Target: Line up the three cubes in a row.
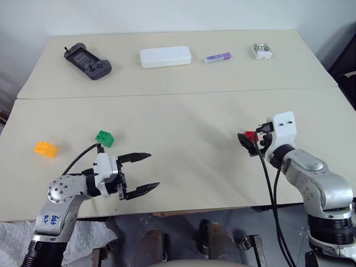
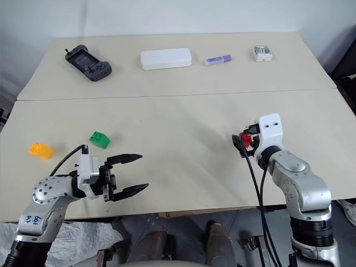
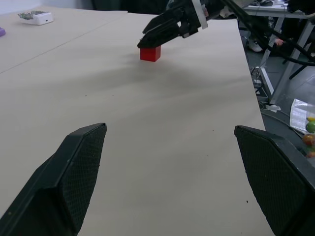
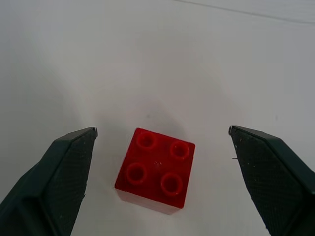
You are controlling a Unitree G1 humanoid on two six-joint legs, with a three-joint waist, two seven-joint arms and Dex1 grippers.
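Your left tool (image 1: 140, 173) hangs spread wide over the near tabletop (image 1: 183, 161) edge. Your right tool (image 4: 162, 162) stands apart, straddling the red cube (image 4: 156, 169) without touching. Green cube (image 1: 104, 138) and orange cube (image 1: 45, 148) sit far left.

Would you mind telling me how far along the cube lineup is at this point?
Nothing is lined up yet. The right gripper is open around the red cube, not gripping. The green cube and orange-yellow cube sit apart near the open left gripper; all three need placing.
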